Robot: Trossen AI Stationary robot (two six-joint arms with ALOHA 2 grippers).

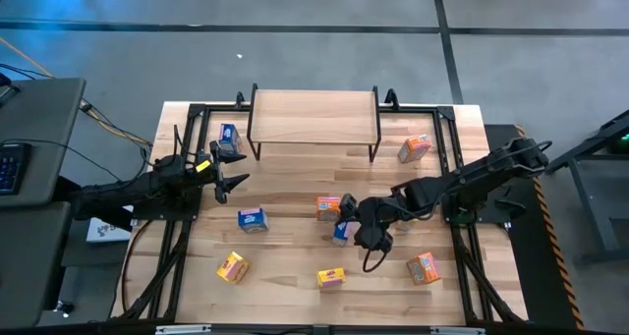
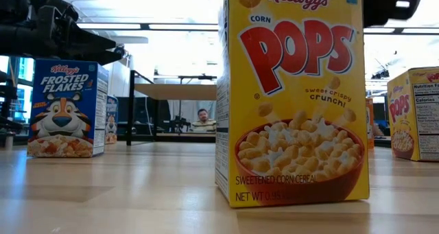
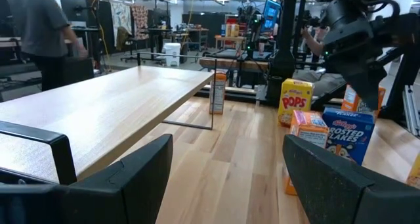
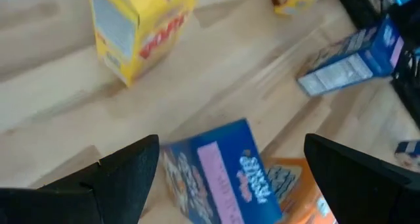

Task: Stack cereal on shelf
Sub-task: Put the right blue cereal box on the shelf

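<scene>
Nothing stacked yet — shelf (image 1: 314, 116) top bare, every cereal box in sight on the table (image 1: 295, 256) below.

Right gripper (image 1: 366, 229) spread wide, gripping nothing, poised over a blue box (image 4: 220, 175) lying between its fingers (image 4: 125, 168), an orange box (image 1: 328, 207) just beyond.

Left gripper (image 1: 228, 165) parted, empty — shelf edge close ahead, another blue box (image 1: 229, 135) beside it.

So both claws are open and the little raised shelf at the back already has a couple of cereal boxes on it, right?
Not quite. The high view shows the shelf top bare; the cereal boxes all stand on the big table. The left gripper and right gripper are indeed open.
</scene>
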